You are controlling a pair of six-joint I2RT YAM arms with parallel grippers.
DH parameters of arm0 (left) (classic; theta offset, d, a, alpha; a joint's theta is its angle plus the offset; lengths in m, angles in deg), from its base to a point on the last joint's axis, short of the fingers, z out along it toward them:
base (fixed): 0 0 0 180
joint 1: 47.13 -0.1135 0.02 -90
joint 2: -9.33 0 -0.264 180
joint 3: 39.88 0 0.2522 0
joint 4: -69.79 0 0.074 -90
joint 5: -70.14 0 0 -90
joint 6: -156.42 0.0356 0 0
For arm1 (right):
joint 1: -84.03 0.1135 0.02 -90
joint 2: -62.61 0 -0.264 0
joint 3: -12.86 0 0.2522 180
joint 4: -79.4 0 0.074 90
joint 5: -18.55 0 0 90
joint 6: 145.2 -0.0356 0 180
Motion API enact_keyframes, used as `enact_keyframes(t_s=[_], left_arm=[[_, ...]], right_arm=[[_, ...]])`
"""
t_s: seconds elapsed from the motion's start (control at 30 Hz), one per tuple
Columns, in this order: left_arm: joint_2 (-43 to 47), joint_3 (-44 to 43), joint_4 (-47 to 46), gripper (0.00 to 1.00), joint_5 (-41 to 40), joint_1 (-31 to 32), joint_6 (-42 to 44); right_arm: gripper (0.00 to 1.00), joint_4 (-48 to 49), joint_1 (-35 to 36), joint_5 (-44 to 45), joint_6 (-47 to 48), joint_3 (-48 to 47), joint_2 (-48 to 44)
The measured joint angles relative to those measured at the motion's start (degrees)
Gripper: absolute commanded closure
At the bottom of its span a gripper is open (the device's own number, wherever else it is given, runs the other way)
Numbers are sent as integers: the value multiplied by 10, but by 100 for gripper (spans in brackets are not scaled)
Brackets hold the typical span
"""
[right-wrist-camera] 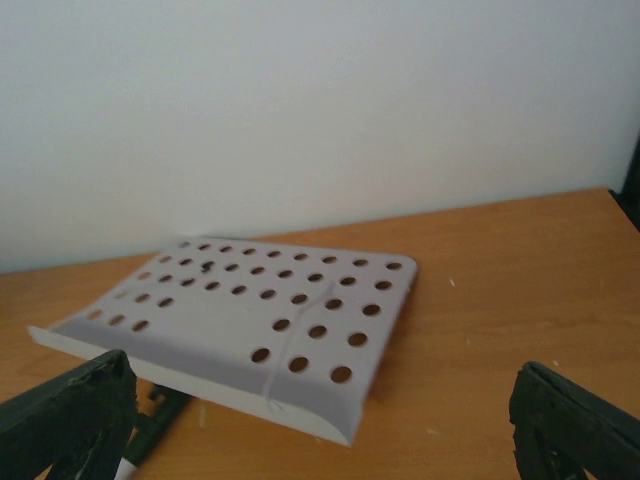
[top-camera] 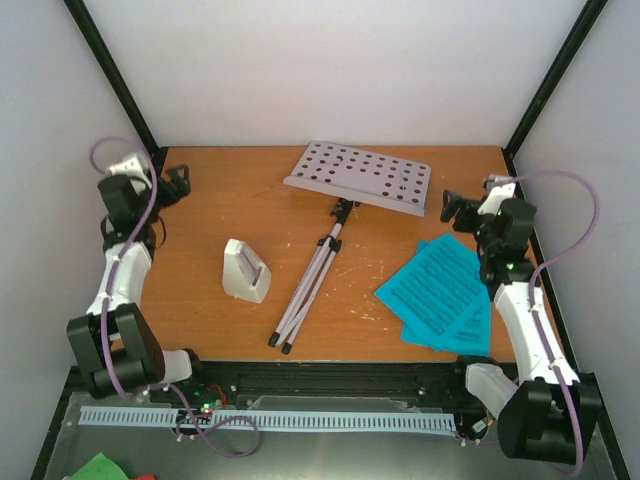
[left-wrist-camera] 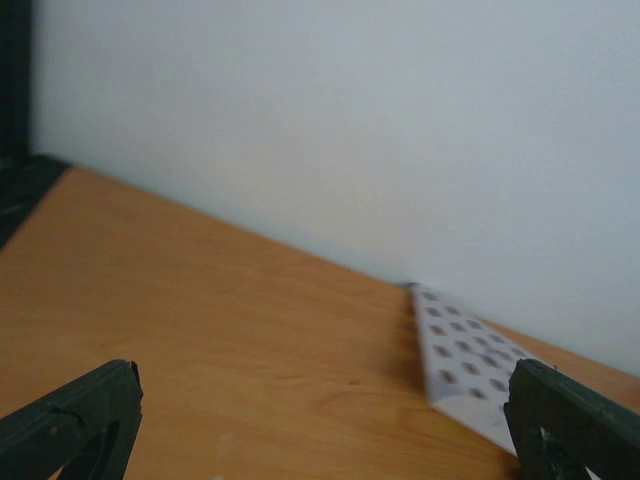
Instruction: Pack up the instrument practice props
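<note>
The pale lilac music stand (top-camera: 358,178) lies on the table, its perforated tray at the back and its folded legs (top-camera: 304,290) pointing to the front. The tray also shows in the right wrist view (right-wrist-camera: 250,320) and at the right edge of the left wrist view (left-wrist-camera: 460,360). The white metronome (top-camera: 245,270) lies left of the legs. Cyan sheet-music pages (top-camera: 442,292) lie in a stack at the right. My left gripper (top-camera: 178,186) is open and empty at the back left. My right gripper (top-camera: 452,210) is open and empty, just right of the tray.
The wooden table (top-camera: 220,200) is closed in by white walls at the back and both sides. A white perforated rail (top-camera: 270,420) runs along the front below the arm bases. A green item (top-camera: 100,468) lies at the bottom left.
</note>
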Motion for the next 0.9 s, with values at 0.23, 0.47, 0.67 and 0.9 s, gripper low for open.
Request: enact_keyframes(t_s=[0.23,0.47,0.67,0.9], left_arm=[[96,279,-180,1,-172,-2,11],[84,437,-385,0,-207,16,66],[76,439,-454,1,-209,22,92],[76,443,-491,0,-234,22,114]], right_arm=[[0,192,0,22,34,201,-14],[0,437,0,13,78,331,34],[0,570,0,10,100,363,109],[0,607,0,14,103,363,128]])
